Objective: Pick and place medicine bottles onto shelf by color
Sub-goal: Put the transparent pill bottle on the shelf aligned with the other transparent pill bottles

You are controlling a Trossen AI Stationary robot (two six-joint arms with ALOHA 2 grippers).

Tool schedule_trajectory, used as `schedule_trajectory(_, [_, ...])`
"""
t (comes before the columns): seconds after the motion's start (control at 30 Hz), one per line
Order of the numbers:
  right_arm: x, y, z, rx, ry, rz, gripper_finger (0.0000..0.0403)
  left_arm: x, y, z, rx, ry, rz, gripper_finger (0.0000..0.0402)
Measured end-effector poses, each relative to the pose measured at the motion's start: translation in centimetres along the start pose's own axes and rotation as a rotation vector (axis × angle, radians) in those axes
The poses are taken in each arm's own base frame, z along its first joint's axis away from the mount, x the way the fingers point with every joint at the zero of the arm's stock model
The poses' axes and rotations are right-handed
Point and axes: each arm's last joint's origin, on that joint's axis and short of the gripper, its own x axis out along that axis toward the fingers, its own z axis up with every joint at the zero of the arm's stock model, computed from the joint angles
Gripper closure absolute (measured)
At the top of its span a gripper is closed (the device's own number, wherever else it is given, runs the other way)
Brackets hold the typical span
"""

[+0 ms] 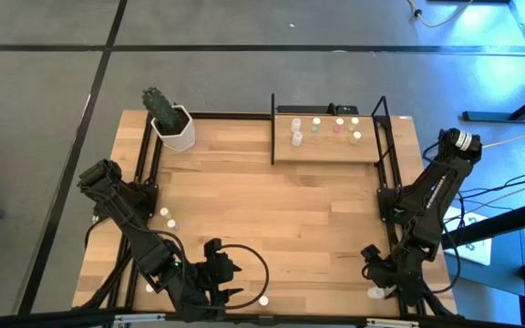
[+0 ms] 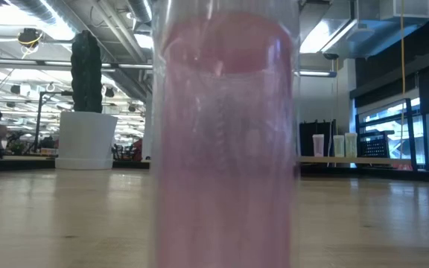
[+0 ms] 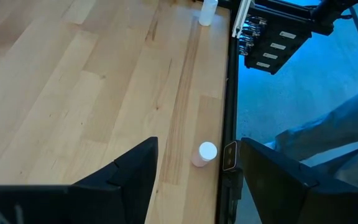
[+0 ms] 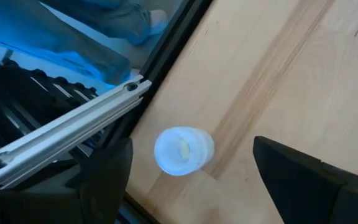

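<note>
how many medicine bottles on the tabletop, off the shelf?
5 medicine bottles seen from above: two side by side toward the left side, one at the near left corner, one mid near edge, one at the near right corner. Arms may hide others.

Under my matt black plastic left claw (image 3: pixel 194 180) lies a smooth, pale, planked wooden tabletop (image 3: pixel 73 81) with a satin sheen. The small white-capped bottle (image 3: pixel 204 154) looks like glossy plastic; the black table edge rail (image 3: pixel 230 124) is painted metal.

High view: overhead, facing straight down. Low view: tabletop level, lens almost against a pink bottle (image 2: pixel 226 141). Each wrist view looks down between its own fingers at one white-capped bottle (image 3: pixel 204 154) beside the table edge (image 3: pixel 229 112).
</note>
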Motion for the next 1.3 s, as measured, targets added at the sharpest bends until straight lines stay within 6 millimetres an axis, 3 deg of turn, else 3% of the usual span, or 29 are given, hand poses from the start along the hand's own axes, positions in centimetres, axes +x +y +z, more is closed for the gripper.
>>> schedule_trajectory(0.6, [0.9,-1.4,-0.7,0.073,0.005,-0.073,0.0068,0.0,0.0,0.0,0.000,0.000,0.000,0.0182])
schedule_trajectory(0.87, [0.9,-1.5,-0.6,0.292,-0.025,-0.098,0.0068,0.0,0.0,0.0,0.000,0.000,0.000,0.0182])
schedule_trajectory(1.3, [0.7,-1.7,-0.2,0.264,-0.112,-0.191,0.0068,0.0,0.0,0.0,0.000,0.000,0.000,0.0182])
